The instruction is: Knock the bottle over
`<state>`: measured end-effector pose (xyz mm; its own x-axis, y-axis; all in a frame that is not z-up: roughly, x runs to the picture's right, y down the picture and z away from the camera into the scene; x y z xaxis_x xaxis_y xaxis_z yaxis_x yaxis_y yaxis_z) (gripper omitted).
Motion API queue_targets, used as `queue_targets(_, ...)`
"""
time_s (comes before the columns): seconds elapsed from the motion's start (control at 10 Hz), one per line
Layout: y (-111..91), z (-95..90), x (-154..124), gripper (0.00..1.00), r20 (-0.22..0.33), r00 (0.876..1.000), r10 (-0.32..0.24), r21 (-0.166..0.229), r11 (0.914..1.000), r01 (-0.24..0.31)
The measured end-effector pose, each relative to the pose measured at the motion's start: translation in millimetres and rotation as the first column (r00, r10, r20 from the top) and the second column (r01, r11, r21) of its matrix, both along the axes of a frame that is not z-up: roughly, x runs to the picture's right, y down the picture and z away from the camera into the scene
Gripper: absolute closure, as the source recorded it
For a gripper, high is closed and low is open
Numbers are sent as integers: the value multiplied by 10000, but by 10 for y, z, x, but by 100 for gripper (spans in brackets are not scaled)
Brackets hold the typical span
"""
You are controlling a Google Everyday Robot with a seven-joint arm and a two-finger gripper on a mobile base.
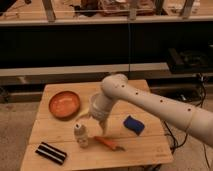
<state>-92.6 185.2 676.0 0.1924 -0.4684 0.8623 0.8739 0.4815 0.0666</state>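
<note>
On the wooden counter [150, 150], toward its front left, the bottle [81, 135] stands upright: small, clear plastic, with a white cap and a pale label. Any writing on the label is too small to read. Nothing is touching the bottle that can be made out.

Hand [101, 125]: it hangs from the white arm [150, 102], which reaches in from the right. The hand points downward over the middle of the counter, just right of the bottle and slightly behind it. The hand is open, and no object is seen held in it.

Other items noted:
- Orange plate [64, 104] at the back left of the counter, behind the bottle and apart from it.
- Whitish translucent object, apparently a cup [84, 112], between the plate and the hand, partly hidden by the arm.
- Blue block-shaped item [133, 124] to the right of the hand.
- Long orange item [109, 143] lying flat near the front edge, just right of the bottle.
- Black item with pale stripes [50, 152] at the front left corner; no lettering is legible on it.
</note>
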Motion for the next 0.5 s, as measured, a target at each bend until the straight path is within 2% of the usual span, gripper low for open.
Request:
queue_targets(0.2,268,-187,-484,20,224,9995,-212,-253,9994,218)
queue_targets(0.3,376,-317,-768,20,423,9989,-206,-504,9985,227)
queue_targets(0.5,439,-518,-1171,20,749,9969,-241,-593,9978,286)
